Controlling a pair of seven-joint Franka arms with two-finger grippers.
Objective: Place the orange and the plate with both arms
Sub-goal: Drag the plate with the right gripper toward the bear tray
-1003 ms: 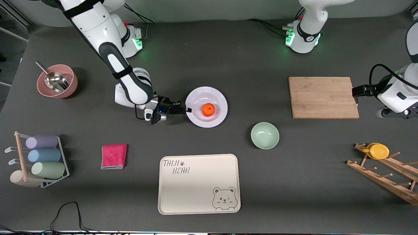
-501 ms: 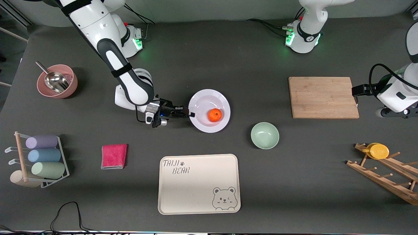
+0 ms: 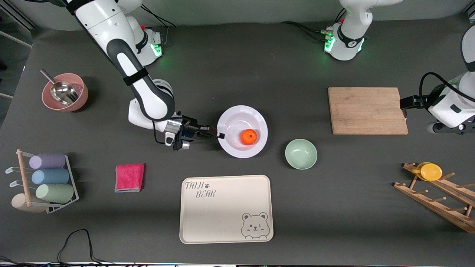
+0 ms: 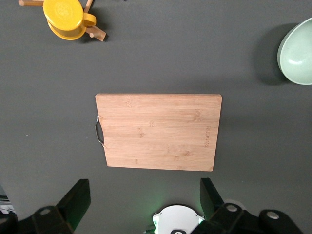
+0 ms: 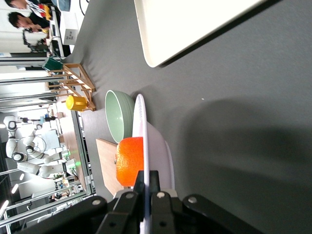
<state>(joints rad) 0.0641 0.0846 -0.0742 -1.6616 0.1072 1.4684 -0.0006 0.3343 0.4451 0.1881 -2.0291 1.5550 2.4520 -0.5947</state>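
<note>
Orange (image 3: 248,137) on plate (image 3: 243,118), whose rim sits clamped between right gripper (image 3: 219,135) jaws. Left gripper (image 4: 141,202), jaws apart, waits above cutting board (image 4: 158,131).

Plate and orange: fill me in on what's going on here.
The right gripper has its jaws shut on the rim of the plate, at the edge toward the right arm's end of the table. The orange sits on the plate. The plate is in the middle of the table, farther from the front camera than the tray and beside the green bowl. The left gripper waits with open jaws over the cutting board, holding nothing.
</note>
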